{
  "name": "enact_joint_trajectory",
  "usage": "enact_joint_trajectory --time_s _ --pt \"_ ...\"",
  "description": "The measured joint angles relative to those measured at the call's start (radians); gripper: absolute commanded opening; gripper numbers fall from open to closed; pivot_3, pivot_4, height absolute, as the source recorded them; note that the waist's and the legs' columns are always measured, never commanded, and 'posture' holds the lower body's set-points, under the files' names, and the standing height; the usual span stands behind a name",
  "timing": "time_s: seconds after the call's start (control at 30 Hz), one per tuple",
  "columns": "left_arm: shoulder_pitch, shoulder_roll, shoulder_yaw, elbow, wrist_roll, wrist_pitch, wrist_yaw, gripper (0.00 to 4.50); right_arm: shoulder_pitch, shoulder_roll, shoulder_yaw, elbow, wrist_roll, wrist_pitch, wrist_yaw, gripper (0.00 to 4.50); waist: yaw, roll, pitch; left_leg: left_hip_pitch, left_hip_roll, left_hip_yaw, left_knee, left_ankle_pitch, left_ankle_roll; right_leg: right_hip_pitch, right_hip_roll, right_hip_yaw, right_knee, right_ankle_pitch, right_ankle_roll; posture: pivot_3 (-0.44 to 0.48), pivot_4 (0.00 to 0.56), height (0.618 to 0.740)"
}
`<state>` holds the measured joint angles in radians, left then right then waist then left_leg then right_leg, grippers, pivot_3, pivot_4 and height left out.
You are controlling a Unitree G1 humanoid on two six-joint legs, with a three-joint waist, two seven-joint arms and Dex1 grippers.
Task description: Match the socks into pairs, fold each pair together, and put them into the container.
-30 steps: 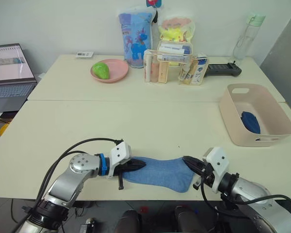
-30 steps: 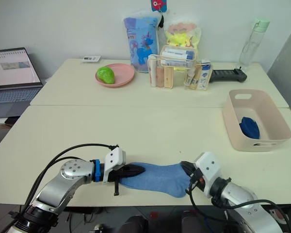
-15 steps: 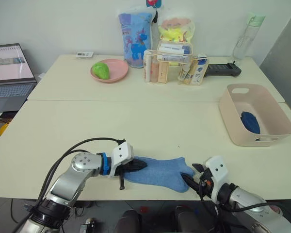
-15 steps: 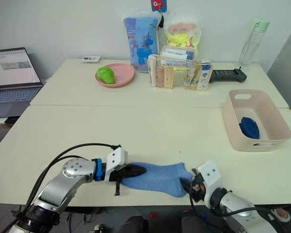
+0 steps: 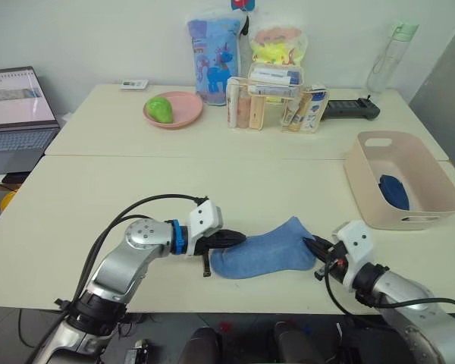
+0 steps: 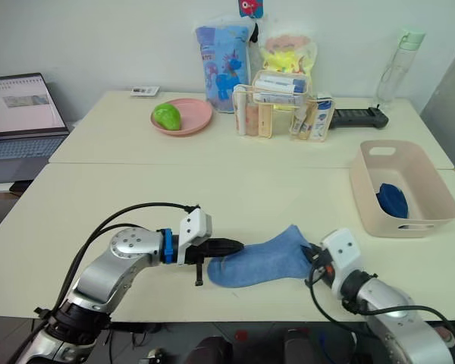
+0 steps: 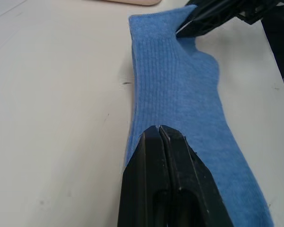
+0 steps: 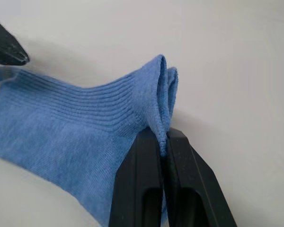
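Pale cream bench (image 5: 235,189) underfoot of it all, and right at its near edge lies the light blue sock (image 5: 264,251), stretched between the two hands. Left hand (image 5: 241,238) is clamped tight on one end of the sock, fingers pressed together over the fabric; right hand (image 5: 312,246) pinches the ribbed cuff at the other end, and the right wrist view shows that cuff as a doubled layer of blue standing up between the closed fingers. The cuff end is lifted slightly off the bench beside the right hand, the rest of the sock lying flat. Well beyond the right hand, out to its far side, sits the pale pink container (image 5: 399,178) with a dark navy sock (image 5: 394,190) lying inside. Farther back from both hands: a pink plate (image 5: 173,109) carrying a green object (image 5: 160,108), and a clear organiser (image 5: 276,106) of tubes.
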<state>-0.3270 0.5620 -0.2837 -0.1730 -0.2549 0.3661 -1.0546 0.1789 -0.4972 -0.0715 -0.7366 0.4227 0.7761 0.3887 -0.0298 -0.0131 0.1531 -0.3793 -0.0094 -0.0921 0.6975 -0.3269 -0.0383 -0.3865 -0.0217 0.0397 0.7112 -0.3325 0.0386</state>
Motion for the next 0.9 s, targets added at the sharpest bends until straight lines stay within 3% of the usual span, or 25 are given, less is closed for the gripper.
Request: enact_joint_trajectory --time_s 0.23,0.4,0.5,0.7,0.9 --pt "-0.048 -0.064 -0.103 0.12 0.097 -0.056 0.021 0.0 -0.046 -0.047 -0.059 -0.054 0.164 0.164 0.034 0.01 -0.004 0.0 0.0 0.0 0.001 0.0 0.0 0.0 0.0 -0.001 0.001 0.0 0.001 0.0 0.0 0.0 0.15 0.703" --pt "-0.052 -0.075 -0.106 0.193 0.137 -0.158 0.019 0.0 -0.129 -0.041 -0.05 -0.104 0.327 0.296 0.032 0.01 -0.003 0.0 0.0 0.0 0.001 0.0 0.0 0.0 0.0 0.0 0.0 0.0 0.001 0.0 0.0 0.0 0.15 0.703" --pt "-0.051 -0.067 -0.105 0.195 0.139 -0.182 0.003 0.0 -0.218 0.016 -0.04 -0.094 0.422 0.376 -0.021 0.01 -0.003 0.0 0.0 0.0 0.001 -0.001 0.0 0.0 0.0 0.0 0.0 0.0 0.001 0.0 0.0 0.0 0.15 0.703" --pt "-0.046 0.055 -0.093 0.132 0.137 -0.184 -0.093 0.0 -0.306 0.061 -0.023 -0.021 0.534 0.515 -0.102 0.01 -0.002 0.0 0.0 0.0 0.001 -0.001 0.0 0.0 0.0 -0.001 0.0 0.0 0.0 0.0 0.0 0.0 0.15 0.703" --pt "-0.054 0.023 -0.091 0.229 0.147 -0.288 -0.081 0.0 -0.375 0.18 -0.015 0.06 0.597 0.584 -0.216 0.01 -0.002 0.0 0.0 0.0 0.001 -0.001 0.0 0.0 0.0 -0.001 0.0 -0.001 0.0 0.0 0.0 0.0 0.15 0.703"
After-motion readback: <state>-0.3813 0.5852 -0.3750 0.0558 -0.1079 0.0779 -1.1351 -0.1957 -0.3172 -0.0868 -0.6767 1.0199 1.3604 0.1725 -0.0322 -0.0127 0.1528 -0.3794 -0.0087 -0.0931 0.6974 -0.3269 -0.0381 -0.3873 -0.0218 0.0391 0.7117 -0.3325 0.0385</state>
